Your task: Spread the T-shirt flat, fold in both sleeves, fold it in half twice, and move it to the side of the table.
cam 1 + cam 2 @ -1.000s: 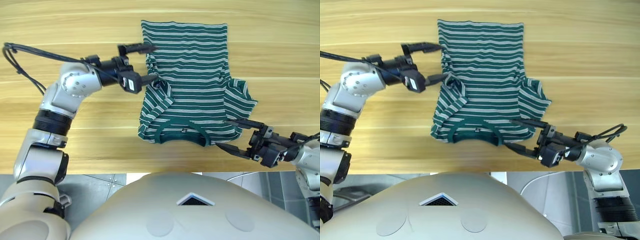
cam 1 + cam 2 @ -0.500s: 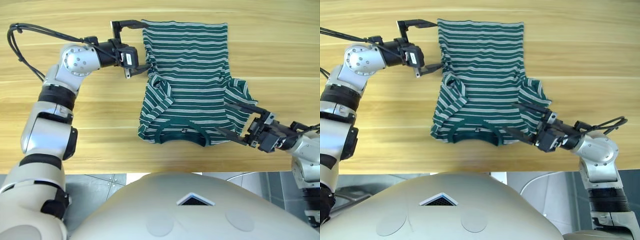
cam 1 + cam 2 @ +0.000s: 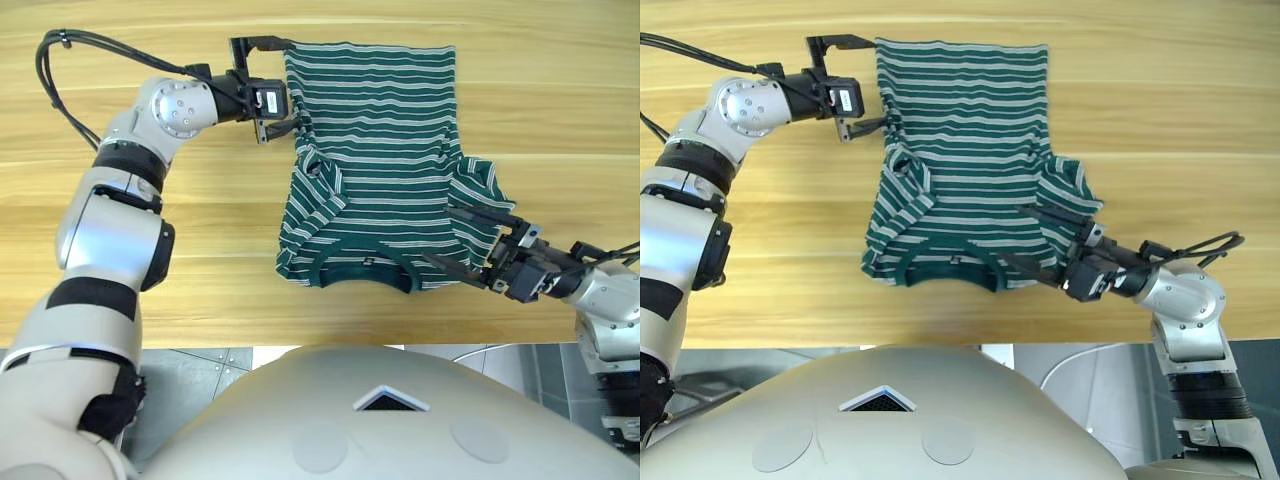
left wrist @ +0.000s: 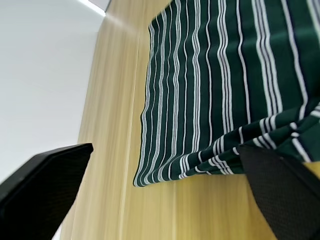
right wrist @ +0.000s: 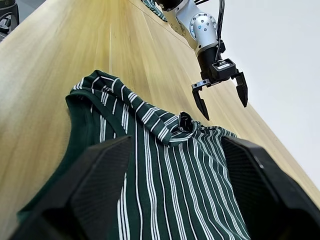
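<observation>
T-shirt (image 3: 375, 160) sits mid surface (image 3: 560, 100), slightly right of centre. Green with thin white stripes. Collar (image 3: 365, 266) faces the near edge, hem (image 3: 370, 48) faces the far edge. The body lies mostly flat. Left sleeve (image 3: 312, 182) is bunched up against the body with a twisted knot of fabric at its far end. Right sleeve (image 3: 482, 186) is rumpled too and sticks out to the right of the body.

Left hand (image 3: 293, 82) is at the far-left corner of the shirt, spread wide. 1 finger sits level with the hem corner, the other just beside the left edge, by the knot above the sleeve. In the left wrist view the hem corner lies between the 2 fingers (image 4: 45, 175), and the shirt edge meets the other finger. I cannot tell if it is real contact. It grips nothing.

Right hand (image 3: 438, 234) is at the near-right corner, also spread. The far finger lies over the sleeve and the near finger over the shoulder, just right of the collar. In the right wrist view the striped fabric fills the gap between the 2 pads (image 5: 102, 190). The pads are not pressed onto it.
</observation>
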Motion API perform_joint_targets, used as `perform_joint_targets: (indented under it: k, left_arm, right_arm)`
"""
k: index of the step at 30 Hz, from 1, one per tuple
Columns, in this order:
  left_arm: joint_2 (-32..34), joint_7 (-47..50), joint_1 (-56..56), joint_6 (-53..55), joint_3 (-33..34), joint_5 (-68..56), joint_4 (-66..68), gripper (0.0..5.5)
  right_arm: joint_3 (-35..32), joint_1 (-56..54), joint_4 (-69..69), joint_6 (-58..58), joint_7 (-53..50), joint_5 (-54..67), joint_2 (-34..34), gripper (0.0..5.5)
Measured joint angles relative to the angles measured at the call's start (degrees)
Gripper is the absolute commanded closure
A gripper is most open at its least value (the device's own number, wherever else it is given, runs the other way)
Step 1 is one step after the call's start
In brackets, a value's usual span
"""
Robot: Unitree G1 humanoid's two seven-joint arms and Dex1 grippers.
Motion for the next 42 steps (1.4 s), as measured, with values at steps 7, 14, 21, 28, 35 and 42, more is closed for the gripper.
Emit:
perform_joint_targets:
  k: [7, 14, 21, 28, 35, 42]
  left_arm:
    - [-1.9, 0.9, -0.6, 1.9, -0.9, 1.9, 1.9, 0.12]
    - [-3.0, 1.4, -0.6, 3.3, -2.4, 4.0, 3.2, 0.12]
    - [-3.2, 3.0, -0.5, 3.8, -4.2, 5.8, 3.3, 0.12]
    - [-2.6, 5.9, -1.1, 3.7, -8.0, 8.4, 2.8, 0.12]
    - [-0.1, 8.2, -1.6, 3.2, -10.8, 9.5, 2.7, 0.12]
    - [1.6, 8.8, -1.6, 2.5, -11.5, 9.5, 2.5, 0.12]
  right_arm:
    - [0.1, 0.1, -0.1, 0.1, -0.1, 0.0, 0.1, 2.19]
    - [0.4, 0.1, -0.2, 0.2, -0.1, 0.0, 0.2, 2.19]
    - [1.1, -0.1, -0.3, 0.7, -0.2, 0.0, 0.3, 2.19]
    - [1.7, -0.6, -0.3, 0.9, -0.4, 0.0, 0.4, 2.19]
    - [2.1, -1.3, -0.1, 0.9, -0.7, 0.0, 0.5, 2.19]
    - [1.9, -4.4, 3.0, 2.8, -4.5, -5.1, 2.3, 2.19]
